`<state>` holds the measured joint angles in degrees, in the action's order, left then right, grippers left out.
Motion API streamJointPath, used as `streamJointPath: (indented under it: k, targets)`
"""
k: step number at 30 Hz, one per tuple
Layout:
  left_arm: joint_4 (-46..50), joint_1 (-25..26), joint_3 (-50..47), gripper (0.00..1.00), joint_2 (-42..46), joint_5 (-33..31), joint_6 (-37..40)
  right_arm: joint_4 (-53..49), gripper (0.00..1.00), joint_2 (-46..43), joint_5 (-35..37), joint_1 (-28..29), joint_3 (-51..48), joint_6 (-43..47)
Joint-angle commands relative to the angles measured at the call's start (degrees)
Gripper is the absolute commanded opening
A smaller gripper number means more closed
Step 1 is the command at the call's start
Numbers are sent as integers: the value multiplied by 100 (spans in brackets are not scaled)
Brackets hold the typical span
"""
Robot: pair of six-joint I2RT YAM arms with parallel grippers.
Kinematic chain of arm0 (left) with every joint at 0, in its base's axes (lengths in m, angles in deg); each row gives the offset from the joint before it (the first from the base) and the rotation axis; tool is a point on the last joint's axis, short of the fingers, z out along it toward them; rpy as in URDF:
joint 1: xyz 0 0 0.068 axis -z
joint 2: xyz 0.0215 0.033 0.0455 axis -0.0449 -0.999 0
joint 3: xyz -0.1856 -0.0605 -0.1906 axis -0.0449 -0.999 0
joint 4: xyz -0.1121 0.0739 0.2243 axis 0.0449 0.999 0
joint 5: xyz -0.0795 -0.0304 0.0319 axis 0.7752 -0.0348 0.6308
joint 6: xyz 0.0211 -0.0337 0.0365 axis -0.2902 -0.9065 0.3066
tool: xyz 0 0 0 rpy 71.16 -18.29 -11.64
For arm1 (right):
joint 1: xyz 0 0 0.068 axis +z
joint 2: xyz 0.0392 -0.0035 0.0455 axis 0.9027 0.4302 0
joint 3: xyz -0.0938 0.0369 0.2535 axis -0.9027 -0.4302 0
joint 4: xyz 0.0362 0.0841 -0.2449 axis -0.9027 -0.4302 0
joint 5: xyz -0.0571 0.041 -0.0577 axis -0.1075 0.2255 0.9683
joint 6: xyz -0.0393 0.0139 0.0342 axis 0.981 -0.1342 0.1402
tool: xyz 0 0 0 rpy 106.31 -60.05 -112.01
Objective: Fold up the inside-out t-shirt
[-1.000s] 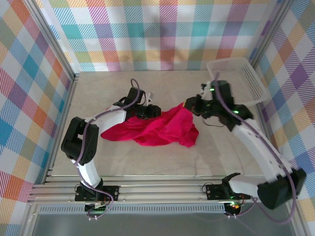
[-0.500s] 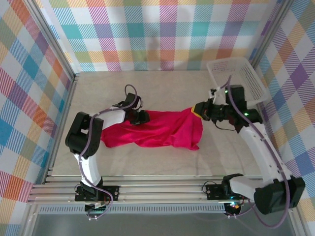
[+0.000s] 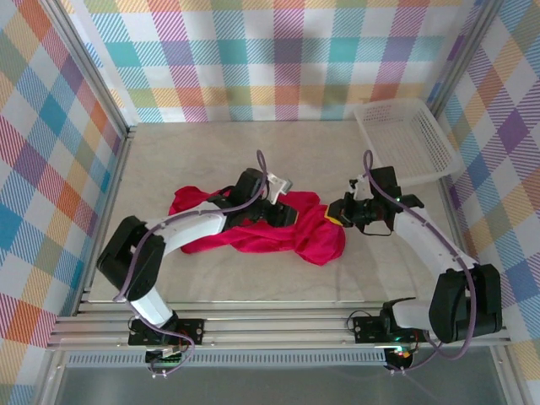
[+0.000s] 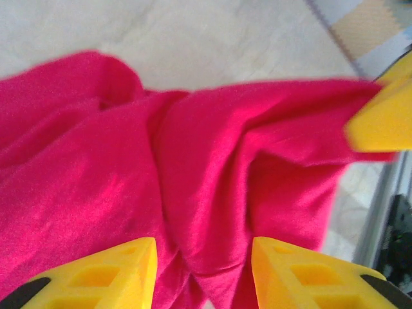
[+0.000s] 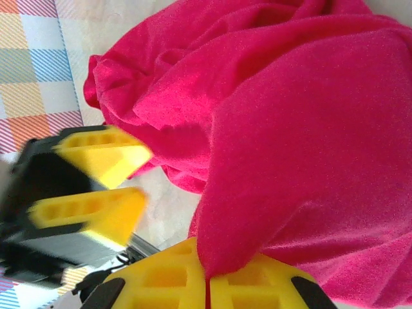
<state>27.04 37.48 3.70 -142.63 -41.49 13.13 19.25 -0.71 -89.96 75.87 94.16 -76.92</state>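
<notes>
We see a white mesh basket (image 3: 411,135) well apart from the t-shirt (image 3: 287,236); our right gripper (image 5: 207,283) pinches its cloth, left gripper (image 4: 203,251) spread above it.

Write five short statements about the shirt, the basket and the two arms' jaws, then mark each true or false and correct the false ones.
1. The shirt lies flat and neatly folded. False: it is bunched and crumpled on the table.
2. The right jaws are shut on the shirt's cloth. True.
3. The shirt is inside the basket. False: the basket sits at the far right corner, apart from the shirt.
4. The left jaws stand apart, with shirt cloth beneath them. True.
5. The shirt is red. True.
</notes>
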Motion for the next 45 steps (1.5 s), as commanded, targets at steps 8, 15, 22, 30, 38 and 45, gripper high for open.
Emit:
streamJointPath:
  k: [8, 15, 22, 30, 38, 45]
  targets:
    - [260, 637, 755, 43, -747, -164, 232, 57, 0, -241, -80, -134, -84, 129]
    - [569, 755, 1114, 35, -1262, -316, 157, 61, 0, -283, -85, -152, -121, 114]
    - [980, 741, 1444, 0, -1240, -259, 318, 30, 0, -406, 12, -332, -392, 215]
    - [978, 254, 1697, 0, -271, 822, -257, 231, 0, 7, 994, -397, -871, 523]
    - [-1716, -249, 738, 0, -30, 2376, -2098, 907, 4, 1114, 816, -389, -698, 303]
    - [-2410, -305, 429, 0, -465, 2483, -2539, 37, 40, -468, 882, -277, -505, 165]
